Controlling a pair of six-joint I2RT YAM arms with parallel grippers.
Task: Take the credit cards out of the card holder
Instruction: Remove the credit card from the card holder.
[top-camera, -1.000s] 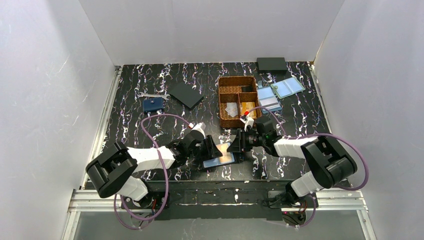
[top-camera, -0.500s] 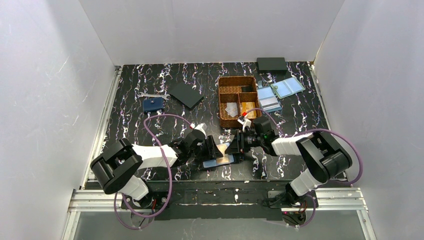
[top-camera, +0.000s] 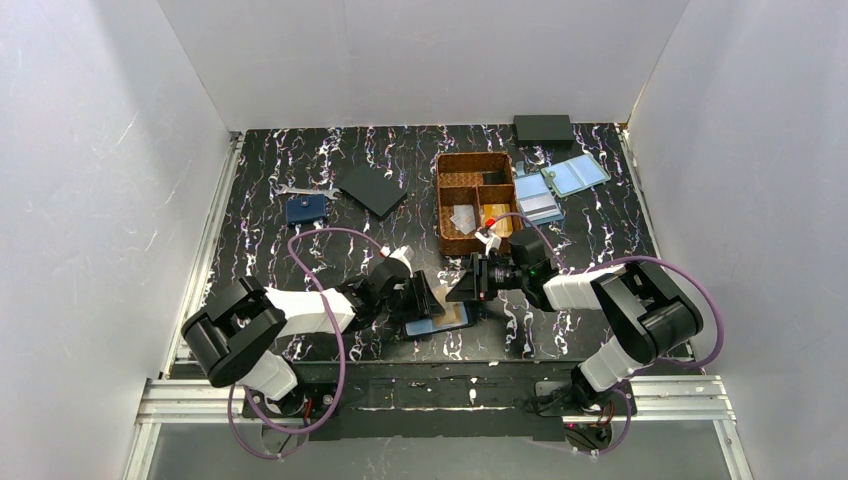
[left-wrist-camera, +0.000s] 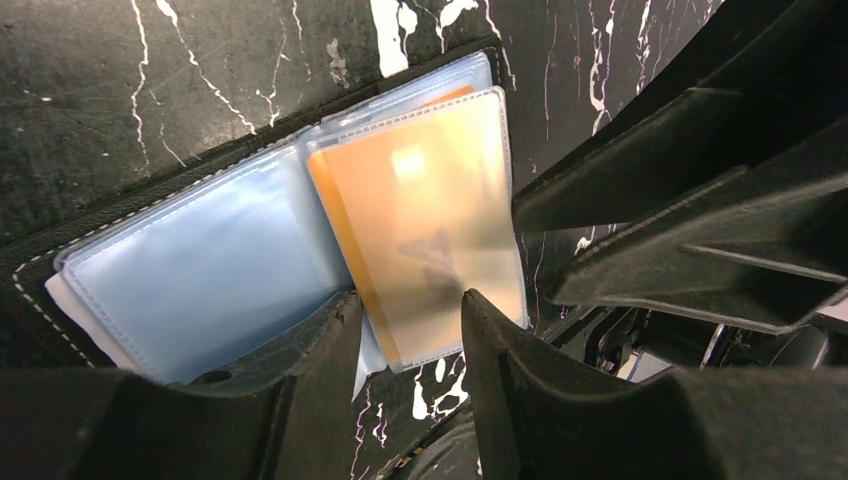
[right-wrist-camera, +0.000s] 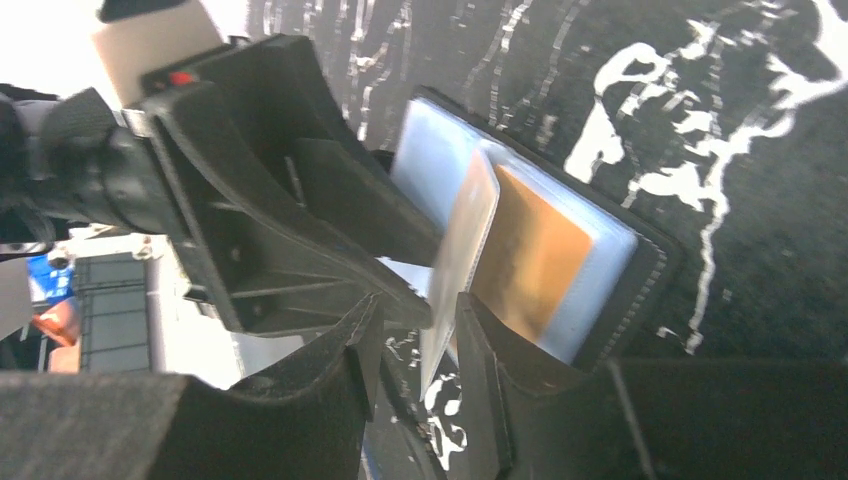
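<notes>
Overhead, a black counter (top-camera: 260, 250) veined with white. Two robot arms reach inward and meet over the card holder (top-camera: 440, 320), which lies open and flat near the front edge, just beside both tools.

The left tool (top-camera: 424, 297) has its jaws partly open and its tips are down at the holder's pale blue sleeves. Nothing is pinched between them.

The right tool (right-wrist-camera: 415, 305) also has its jaws partly open. They sit either side of one clear sleeve leaf that stands up on edge – it leans on one finger, with a gap on the other side.

An orange-gold credit card (left-wrist-camera: 420, 220) is inside a clear sleeve of the holder.

Farther back sit a brown divided tray (top-camera: 442, 200) and a small navy wallet (top-camera: 305, 209).
</notes>
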